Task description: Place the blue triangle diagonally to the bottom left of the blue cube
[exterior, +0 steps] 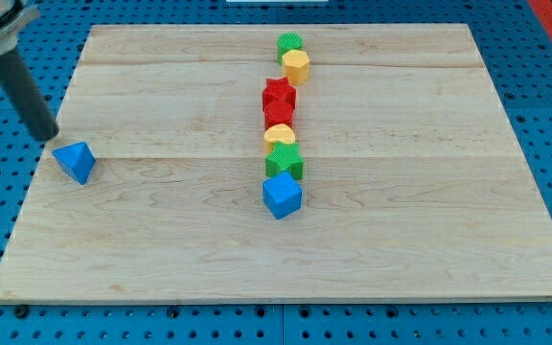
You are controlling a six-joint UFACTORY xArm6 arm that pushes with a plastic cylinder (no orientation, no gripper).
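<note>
The blue triangle (76, 161) lies near the left edge of the wooden board (429, 249). The blue cube (282, 195) sits near the board's middle, at the bottom end of a column of blocks. My tip (47, 137) is just up and left of the blue triangle, very close to it or touching its upper left corner. The rod leans up toward the view's top left.
A column of blocks runs up from the blue cube: a green block (285, 161), a yellow block (279, 135), a red block (278, 115), a red star (279, 94), a yellow hexagon (297, 65), a green block (289, 44).
</note>
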